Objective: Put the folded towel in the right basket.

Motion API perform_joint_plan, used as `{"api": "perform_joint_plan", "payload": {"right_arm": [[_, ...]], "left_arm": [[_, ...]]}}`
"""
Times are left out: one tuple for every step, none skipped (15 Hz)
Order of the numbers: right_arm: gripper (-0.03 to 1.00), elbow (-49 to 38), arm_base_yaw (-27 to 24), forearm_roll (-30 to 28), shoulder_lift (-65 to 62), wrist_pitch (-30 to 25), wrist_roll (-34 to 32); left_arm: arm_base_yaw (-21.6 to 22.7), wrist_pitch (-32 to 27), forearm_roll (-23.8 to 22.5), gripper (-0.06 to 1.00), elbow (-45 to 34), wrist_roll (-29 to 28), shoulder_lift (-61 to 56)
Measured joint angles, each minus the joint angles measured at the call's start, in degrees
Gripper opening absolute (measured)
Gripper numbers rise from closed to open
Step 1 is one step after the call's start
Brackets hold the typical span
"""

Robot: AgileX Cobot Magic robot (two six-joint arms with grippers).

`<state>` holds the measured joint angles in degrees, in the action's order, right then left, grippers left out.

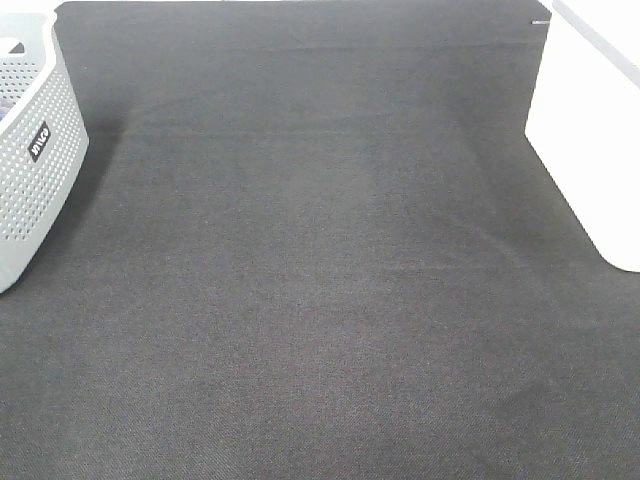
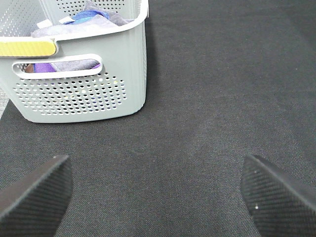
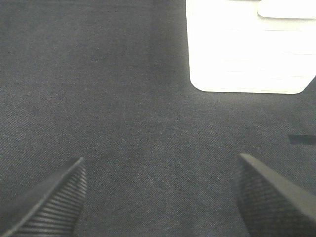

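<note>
A white basket (image 1: pixel 590 130) stands at the right edge of the dark mat; it also shows in the right wrist view (image 3: pixel 247 49). No folded towel lies on the mat in any view. A grey perforated basket (image 1: pixel 35 150) stands at the left edge and holds grey, blue and purple cloth (image 2: pixel 79 22), seen in the left wrist view. My left gripper (image 2: pixel 158 197) is open and empty above the mat, a short way from the grey basket (image 2: pixel 79 89). My right gripper (image 3: pixel 158 197) is open and empty above the mat, near the white basket. Neither arm shows in the exterior view.
The dark grey mat (image 1: pixel 320 280) covers the table between the two baskets. The grey basket has a yellow label (image 2: pixel 24 48) on its rim and a handle slot below it.
</note>
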<state>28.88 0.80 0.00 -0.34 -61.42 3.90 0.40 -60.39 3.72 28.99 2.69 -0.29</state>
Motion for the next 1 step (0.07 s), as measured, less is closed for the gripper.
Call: {"api": "perform_joint_plan", "payload": {"right_arm": [[0.77, 0.0, 0.0, 0.0, 0.0, 0.0, 0.0]], "left_arm": [[0.0, 0.0, 0.0, 0.87, 0.0, 0.0, 0.0]]}}
